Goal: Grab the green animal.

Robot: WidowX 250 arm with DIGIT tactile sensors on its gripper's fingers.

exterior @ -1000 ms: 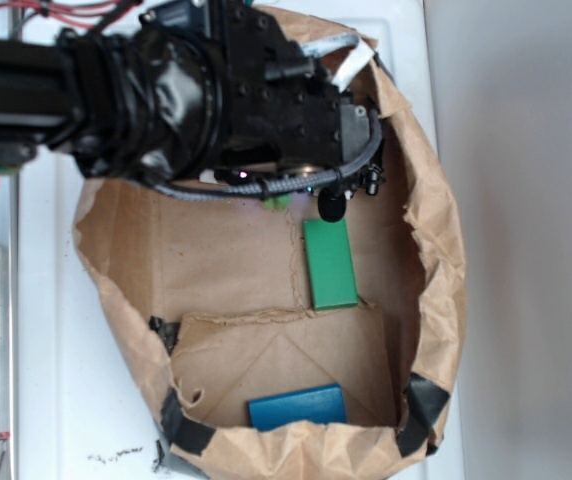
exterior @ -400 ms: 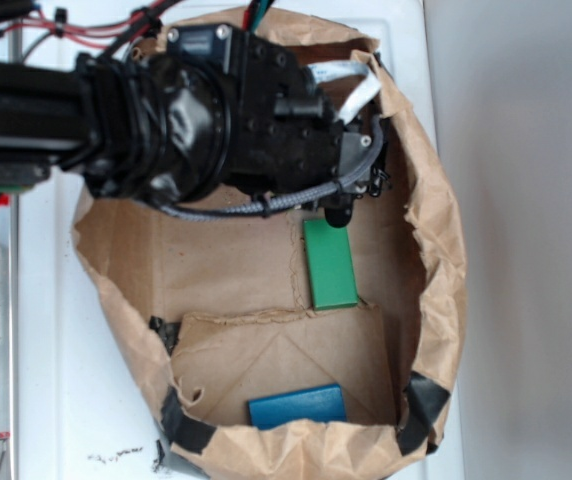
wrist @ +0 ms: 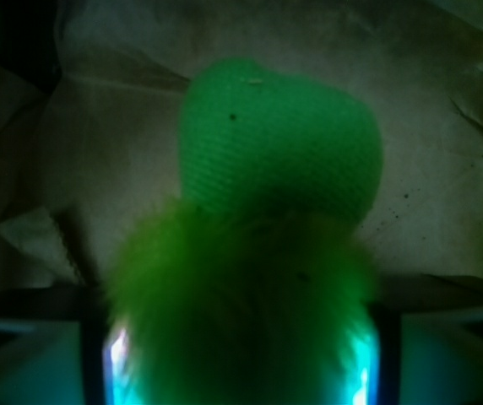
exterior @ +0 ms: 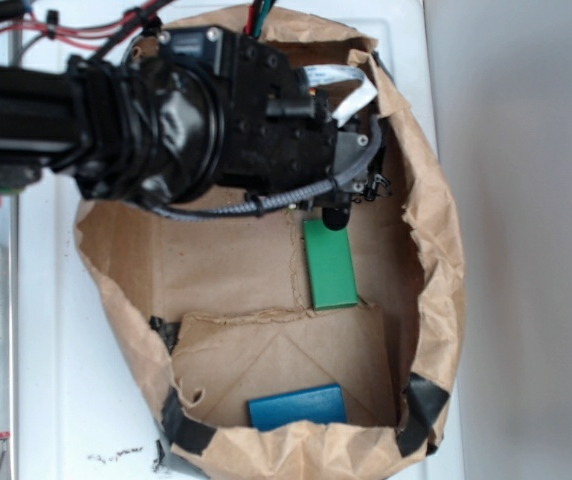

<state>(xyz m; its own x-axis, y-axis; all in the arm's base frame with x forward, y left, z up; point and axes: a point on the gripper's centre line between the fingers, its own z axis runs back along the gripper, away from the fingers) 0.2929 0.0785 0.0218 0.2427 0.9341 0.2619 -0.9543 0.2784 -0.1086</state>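
Filling the centre of the wrist view: the green animal (wrist: 258, 253), fuzzy body lying between the 2 fingers (wrist: 89, 363) of the gripper (wrist: 240, 371). Hiding under the arm, upper middle of the paper bag (exterior: 436, 230). Pinching or merely flanking: impossible telling. Squeezing gently, centring on the body, avoiding the green block (exterior: 329, 264).

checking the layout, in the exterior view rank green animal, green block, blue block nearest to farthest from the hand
1. green animal: between the hand's fingers in the wrist view, hidden under the arm outside.
2. green block: just below the hand.
3. blue block: at the bag's bottom edge.
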